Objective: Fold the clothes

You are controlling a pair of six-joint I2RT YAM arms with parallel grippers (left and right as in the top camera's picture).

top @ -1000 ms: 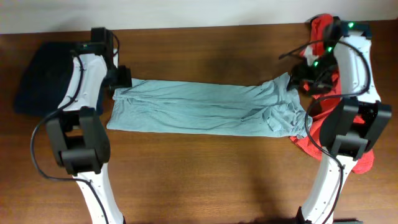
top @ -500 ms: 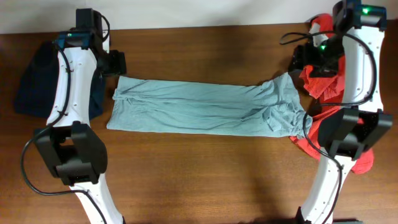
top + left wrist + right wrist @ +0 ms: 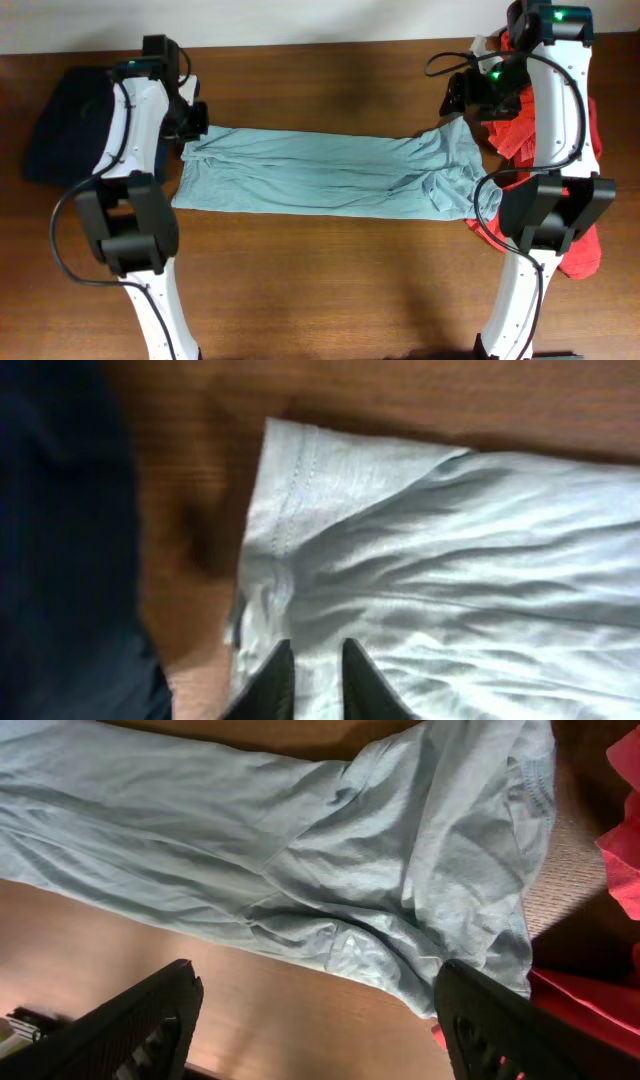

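Any lettering on the garments is too small for us to make out.

We count three garments on the wooden table (image 3: 320,290). One pale blue-grey T-shirt (image 3: 320,175) lies across the middle as a long band running left to right. It is fairly flat along its length, creased with shallow wrinkles, and bunched into heavier folds at its right end. In the left wrist view we see its stitched hem (image 3: 290,490) running along the left edge.

One orange-red shirt (image 3: 512,135) lies crumpled at the right side of the table, and the T-shirt's right end touches it. One dark navy garment (image 3: 65,130) sits at the far left, just beside the T-shirt's left end, with bare wood showing between them in the left wrist view.

We count two arms and two grippers. The left gripper (image 3: 317,660) is just above the T-shirt's left end. Its fingers (image 3: 272,685) are drawn nearly together, with nothing between them.

The right gripper (image 3: 315,980) hangs over the T-shirt's bunched right end with its fingers (image 3: 150,1020) spread wide apart, holding nothing.
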